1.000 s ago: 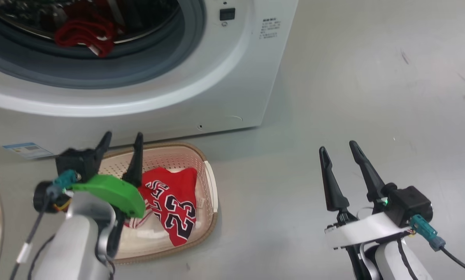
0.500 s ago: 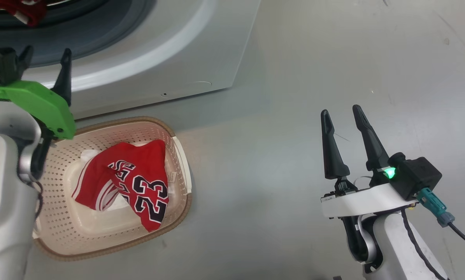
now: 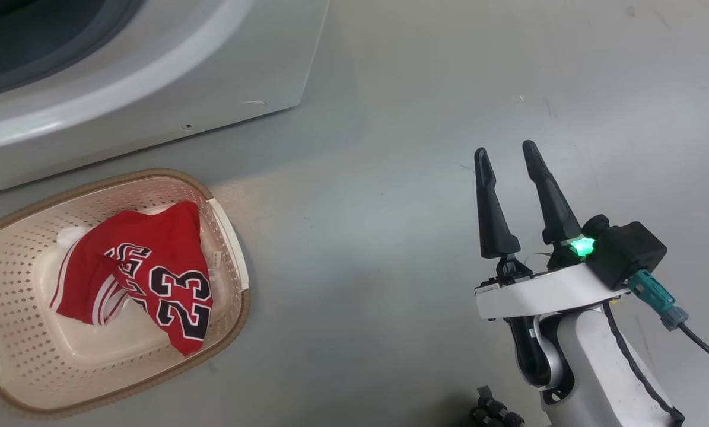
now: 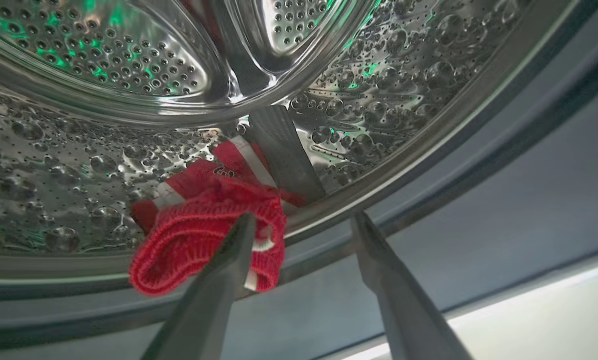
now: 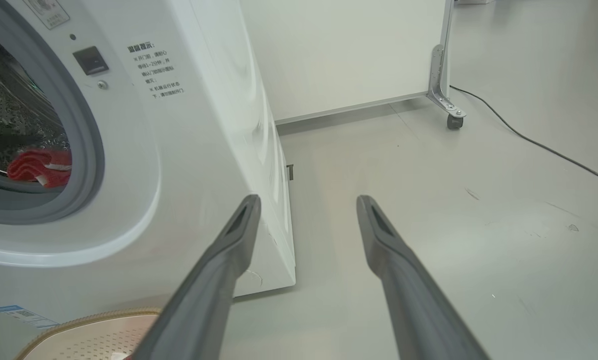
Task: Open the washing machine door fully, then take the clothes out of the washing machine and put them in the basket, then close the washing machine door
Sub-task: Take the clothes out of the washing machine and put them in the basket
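- Since a second ago the left gripper has gone from above the basket up to the mouth of the washing machine. The head camera has turned as well, so the basket's slide across that view is not its own move.
- Its fingers are spread and hold nothing. They point at a red garment bunched at the front lip of the steel drum; I cannot tell whether one finger touches it.
- The right gripper hovers over bare floor, well apart from the basket, with its fingers spread and empty.
- Done, as I judge: the door is open, since the opening is unobstructed, and a red jersey numbered 23 lies in the basket.
- Left: grasp this garment, carry it to the basket, then close the door.
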`<state>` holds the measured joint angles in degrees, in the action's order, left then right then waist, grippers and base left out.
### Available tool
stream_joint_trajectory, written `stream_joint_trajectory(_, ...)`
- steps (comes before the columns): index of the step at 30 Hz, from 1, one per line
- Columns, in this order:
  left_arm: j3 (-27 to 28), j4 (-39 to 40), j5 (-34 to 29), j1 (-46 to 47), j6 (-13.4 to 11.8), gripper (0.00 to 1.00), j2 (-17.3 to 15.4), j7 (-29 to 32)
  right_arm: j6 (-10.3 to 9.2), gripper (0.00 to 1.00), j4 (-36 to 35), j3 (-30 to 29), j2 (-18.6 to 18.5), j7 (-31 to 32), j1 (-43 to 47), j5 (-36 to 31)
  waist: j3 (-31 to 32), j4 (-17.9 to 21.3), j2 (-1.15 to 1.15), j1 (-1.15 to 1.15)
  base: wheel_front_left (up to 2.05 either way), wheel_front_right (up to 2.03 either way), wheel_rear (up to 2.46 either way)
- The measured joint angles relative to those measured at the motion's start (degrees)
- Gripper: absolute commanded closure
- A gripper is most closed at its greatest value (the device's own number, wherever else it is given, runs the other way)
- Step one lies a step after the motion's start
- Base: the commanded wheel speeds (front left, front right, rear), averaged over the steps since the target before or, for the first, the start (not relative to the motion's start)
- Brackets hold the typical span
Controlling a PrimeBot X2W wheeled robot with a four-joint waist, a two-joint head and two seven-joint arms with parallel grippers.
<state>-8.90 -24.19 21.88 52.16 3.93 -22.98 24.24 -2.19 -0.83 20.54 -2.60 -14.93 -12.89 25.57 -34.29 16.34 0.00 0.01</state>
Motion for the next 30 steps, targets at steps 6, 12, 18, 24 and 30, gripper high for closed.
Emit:
stream_joint_trajectory(6,0.0,-1.3,-1.4,6.8,0.8,0.00,-4.4,6.1,-0.48,0.00,-0.2,2.0,0.0,0.0,-0.3,2.6,-2.0,2.5,0.00,0.00,0.00,0.00,0.00)
stream_joint_trajectory(12,0.4,-3.8,-1.9,10.0,1.0,0.00,-6.6,11.2,-0.58,0.00,-0.7,3.2,0.0,0.0,-1.4,3.8,-3.9,4.4,0.00,0.00,0.00,0.00,0.00)
stream_joint_trajectory(18,0.5,-6.2,-3.1,11.2,0.9,0.00,-8.9,14.6,-1.00,0.00,-1.1,3.4,0.0,0.0,-2.5,4.6,-5.7,5.9,0.00,0.00,0.00,0.00,0.00)
stream_joint_trajectory(24,0.2,-8.6,-3.9,11.8,0.4,0.00,-9.8,17.5,-1.07,0.00,-1.1,3.4,0.0,0.0,-3.4,5.3,-6.9,6.8,0.00,0.00,0.00,0.00,0.00)
stream_joint_trajectory(30,-0.3,-8.9,-3.8,12.6,0.4,0.52,-10.2,19.6,-1.07,0.00,-1.1,3.8,0.0,0.0,-4.1,5.7,-7.2,6.9,0.00,-0.01,0.00,0.00,0.00)
